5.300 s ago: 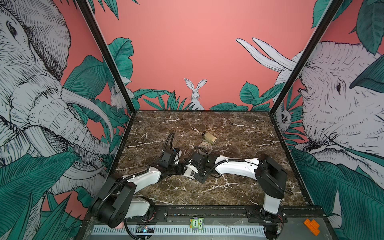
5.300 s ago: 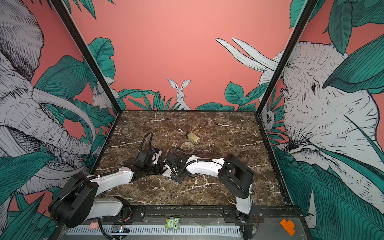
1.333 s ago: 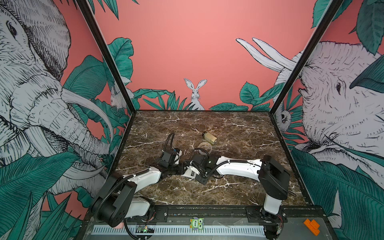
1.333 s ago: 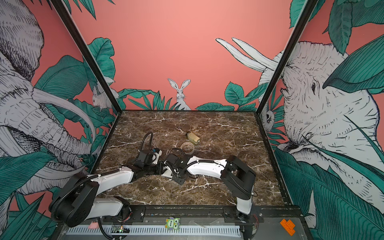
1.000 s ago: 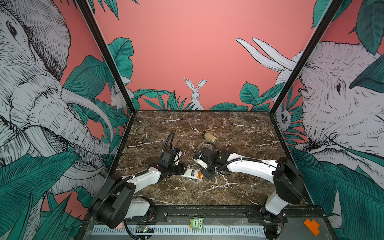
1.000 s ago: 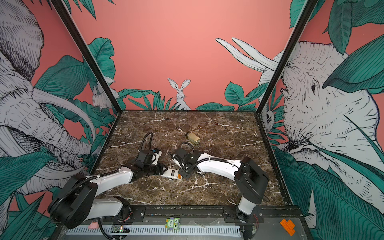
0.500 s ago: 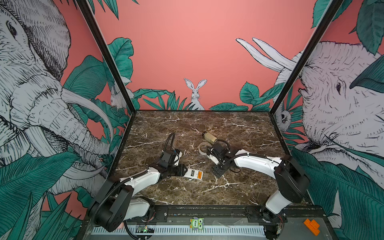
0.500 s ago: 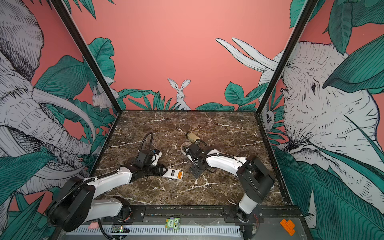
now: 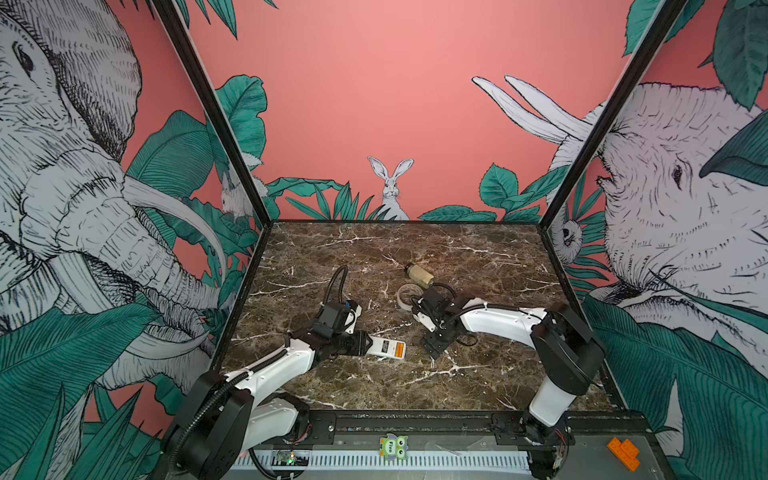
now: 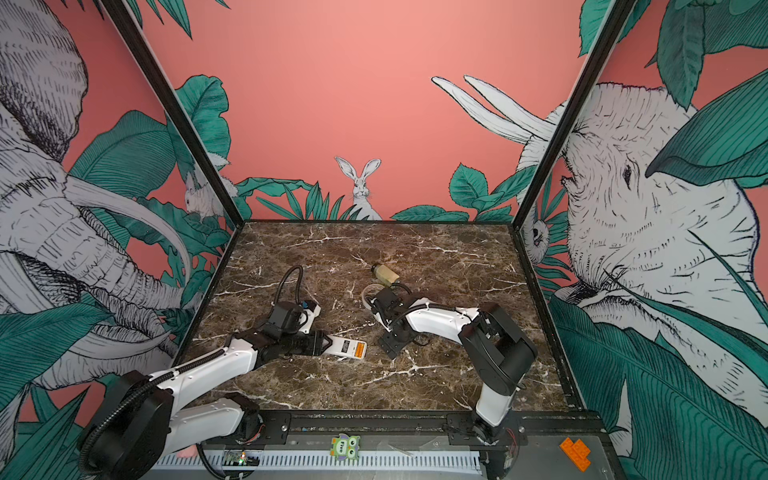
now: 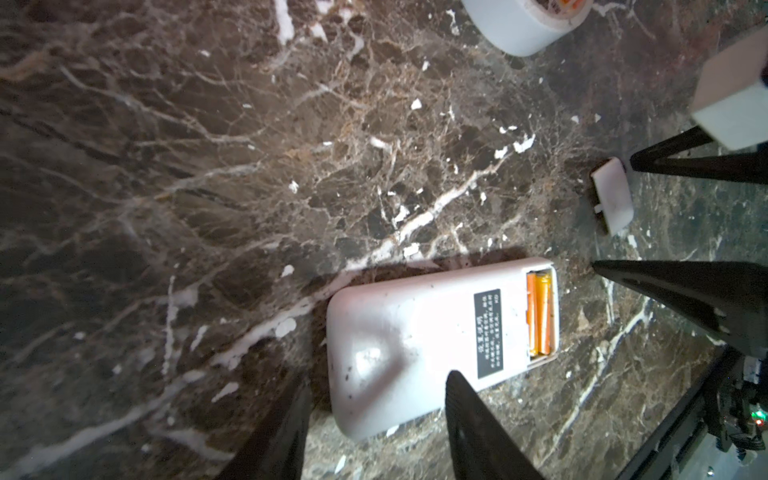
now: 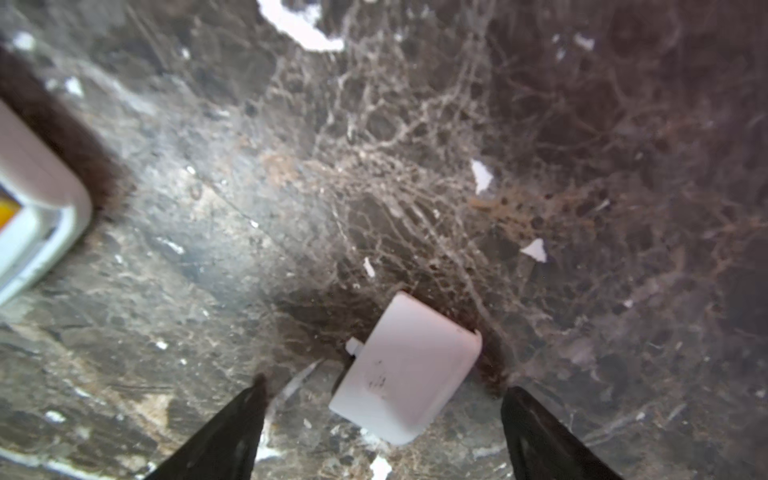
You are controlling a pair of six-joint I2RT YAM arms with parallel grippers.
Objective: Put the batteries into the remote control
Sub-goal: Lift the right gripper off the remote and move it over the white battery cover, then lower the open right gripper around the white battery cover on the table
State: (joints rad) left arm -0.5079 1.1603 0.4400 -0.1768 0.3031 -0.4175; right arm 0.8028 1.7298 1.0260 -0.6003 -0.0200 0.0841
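Only wrist views, cover off remote control

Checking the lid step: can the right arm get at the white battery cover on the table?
Probably yes: the battery cover lies bare on the table within the open right tool; nothing blocks it.

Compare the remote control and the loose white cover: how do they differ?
The remote control is long; the cover much smaller. The remote control bears a dark label and shows the batteries uncovered; the cover is plain. The remote control lies at the left gripper, the cover between the right gripper's open fingers. Both are white, on the table.
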